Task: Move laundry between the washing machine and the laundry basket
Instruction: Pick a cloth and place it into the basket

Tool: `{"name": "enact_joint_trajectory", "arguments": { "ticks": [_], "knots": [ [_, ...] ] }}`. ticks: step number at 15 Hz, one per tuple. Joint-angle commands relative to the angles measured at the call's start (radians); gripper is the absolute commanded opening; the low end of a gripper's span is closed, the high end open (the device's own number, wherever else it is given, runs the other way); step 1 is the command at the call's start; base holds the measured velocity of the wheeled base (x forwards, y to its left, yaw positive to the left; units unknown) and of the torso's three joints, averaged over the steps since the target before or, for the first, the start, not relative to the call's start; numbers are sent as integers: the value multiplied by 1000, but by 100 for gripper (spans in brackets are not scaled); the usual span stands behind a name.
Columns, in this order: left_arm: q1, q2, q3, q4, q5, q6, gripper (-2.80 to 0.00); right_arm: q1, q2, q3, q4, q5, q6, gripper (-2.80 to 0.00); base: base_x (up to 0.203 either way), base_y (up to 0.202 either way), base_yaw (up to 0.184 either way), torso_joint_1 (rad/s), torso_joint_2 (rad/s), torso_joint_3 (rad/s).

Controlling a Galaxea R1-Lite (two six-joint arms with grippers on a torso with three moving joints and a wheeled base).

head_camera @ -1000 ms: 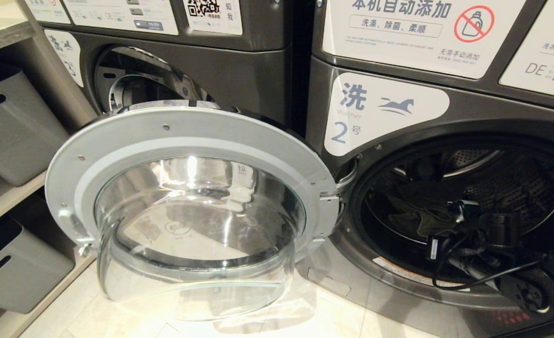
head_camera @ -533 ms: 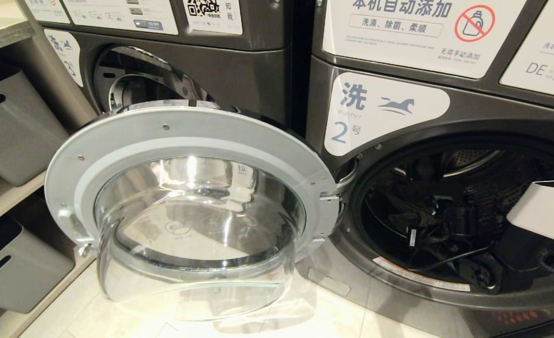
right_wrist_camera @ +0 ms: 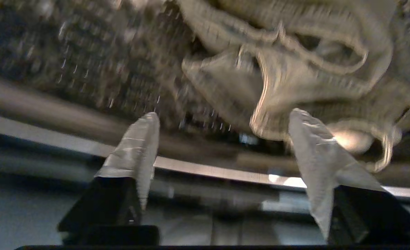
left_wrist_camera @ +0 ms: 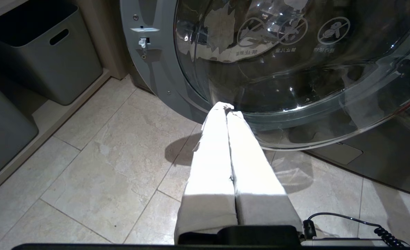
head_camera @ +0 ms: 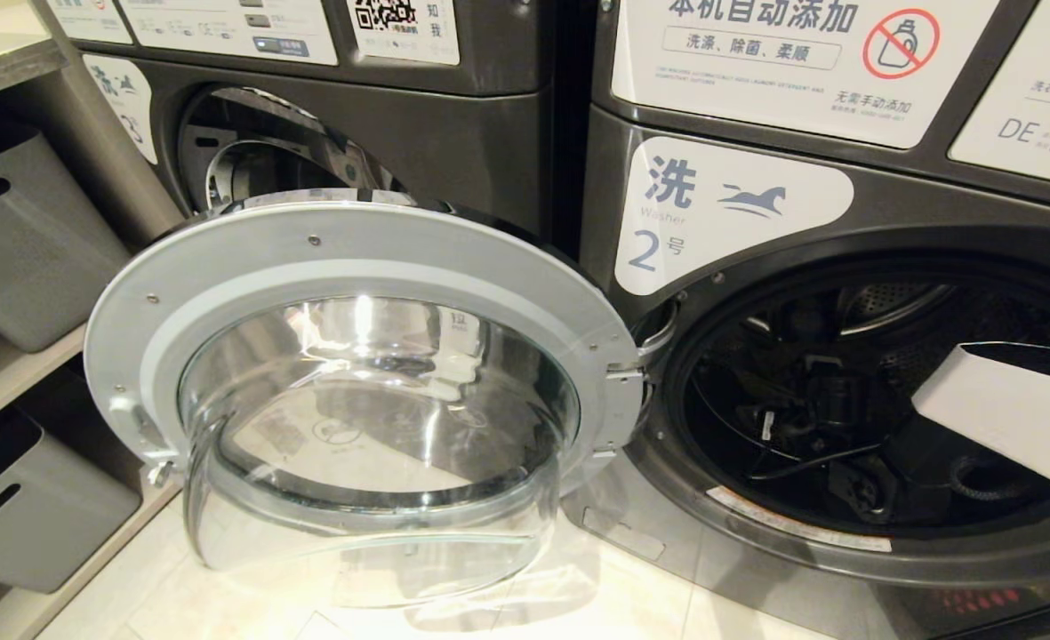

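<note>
Washing machine number 2 [head_camera: 756, 213] stands at the right with its round glass door [head_camera: 364, 249] swung wide open to the left. My right arm [head_camera: 1005, 409] reaches into the dark drum [head_camera: 933, 311]. In the right wrist view my right gripper [right_wrist_camera: 224, 114] is open, with nothing between its taped fingers [right_wrist_camera: 139, 146]. A crumpled pale garment [right_wrist_camera: 295, 69] lies on the perforated drum wall just past the fingertips. My left gripper [left_wrist_camera: 227, 108] is shut and hangs low over the floor, in front of the open door. The laundry basket is out of view.
A second washing machine [head_camera: 329, 133] stands behind the open door at the left. Grey bins [head_camera: 18, 240] sit on shelves at the far left. Pale floor tiles [left_wrist_camera: 104, 156] lie under the door.
My right arm has pushed deeper into the drum, and its white forearm has come into the head view from the right. The garment beside the gripper earlier now shows only in the wrist view.
</note>
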Motion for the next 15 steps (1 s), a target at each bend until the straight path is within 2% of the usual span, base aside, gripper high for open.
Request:
{"name": "enact_joint_trajectory", "arguments": {
  "ticks": [1, 4, 8, 15],
  "knots": [
    [0, -1, 11, 0, 0, 0, -280, -5, 26, -79, 24, -24, 1, 0, 0, 0, 0, 0, 0, 0],
    [1, -1, 11, 0, 0, 0, -280, -23, 44, -160, 89, -87, -12, 0, 0, 0, 0, 0, 0, 0],
    [1, -1, 11, 0, 0, 0, -280, -54, 78, -219, 156, -123, -50, 0, 0, 0, 0, 0, 0, 0],
    [0, -1, 11, 0, 0, 0, -280, -85, 160, -344, 253, -143, -38, 0, 0, 0, 0, 0, 0, 0]
  ]
}}
